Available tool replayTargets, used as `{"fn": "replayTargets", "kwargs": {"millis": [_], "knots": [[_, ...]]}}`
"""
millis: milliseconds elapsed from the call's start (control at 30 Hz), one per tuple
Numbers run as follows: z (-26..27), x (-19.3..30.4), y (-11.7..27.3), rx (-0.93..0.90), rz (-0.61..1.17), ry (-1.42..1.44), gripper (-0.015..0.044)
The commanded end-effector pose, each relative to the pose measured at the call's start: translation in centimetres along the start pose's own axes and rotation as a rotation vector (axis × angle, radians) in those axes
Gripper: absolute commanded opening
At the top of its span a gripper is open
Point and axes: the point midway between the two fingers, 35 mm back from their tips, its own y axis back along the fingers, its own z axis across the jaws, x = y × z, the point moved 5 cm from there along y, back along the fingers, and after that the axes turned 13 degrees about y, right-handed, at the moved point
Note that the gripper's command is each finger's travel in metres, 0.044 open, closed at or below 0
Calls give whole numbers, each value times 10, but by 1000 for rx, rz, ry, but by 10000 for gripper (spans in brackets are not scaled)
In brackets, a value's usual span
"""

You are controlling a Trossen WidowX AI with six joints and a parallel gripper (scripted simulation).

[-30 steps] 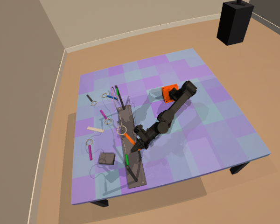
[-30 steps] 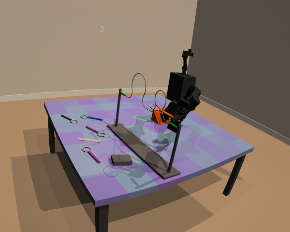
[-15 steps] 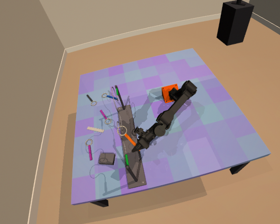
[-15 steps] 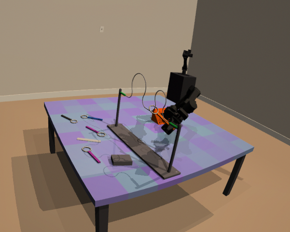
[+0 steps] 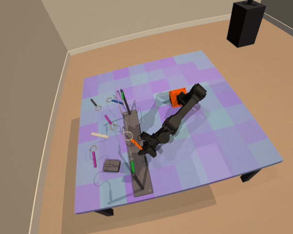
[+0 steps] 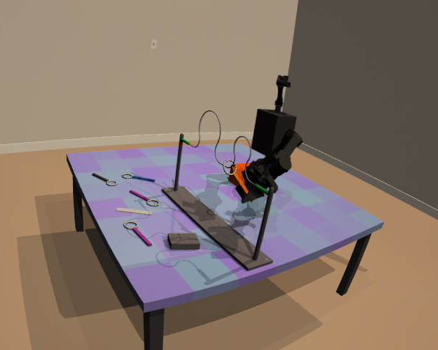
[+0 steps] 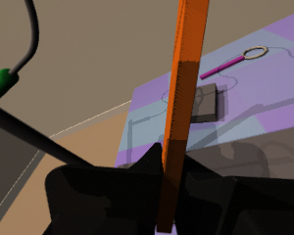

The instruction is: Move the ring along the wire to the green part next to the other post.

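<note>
My gripper [image 5: 141, 151] [image 6: 247, 196] [image 7: 161, 148] is shut on the orange handle [image 5: 136, 144] [image 6: 241, 185] [image 7: 187, 73] near its lower end. The handle slants up to the pale ring [image 5: 128, 140] [image 6: 223, 168], which is around the grey wire [image 6: 209, 110] at the dip between its two humps. Whether ring and wire touch is too small to tell. The near green part [image 5: 133, 166] [image 6: 261, 188] [image 7: 2, 84] joins the near post [image 5: 137, 181] [image 6: 263, 226] [image 7: 39, 134]. The far green part [image 5: 122, 95] [image 6: 185, 141] joins the far post [image 5: 126, 104] [image 6: 178, 162].
The near hump rises close to my arm [image 5: 181, 113] [image 6: 280, 165]. The posts stand on a dark board [image 6: 245, 254]. Beyond it lie a dark box [image 5: 112, 165] [image 6: 183, 241], a pale strip [image 5: 99, 135] [image 6: 133, 211] and several spare ringed handles, magenta, blue and black.
</note>
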Motion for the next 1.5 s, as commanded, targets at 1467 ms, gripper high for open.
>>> {"fn": "replayTargets", "kwargs": {"millis": [1467], "knots": [[-95,-8,19,283,78,512,-150]]}}
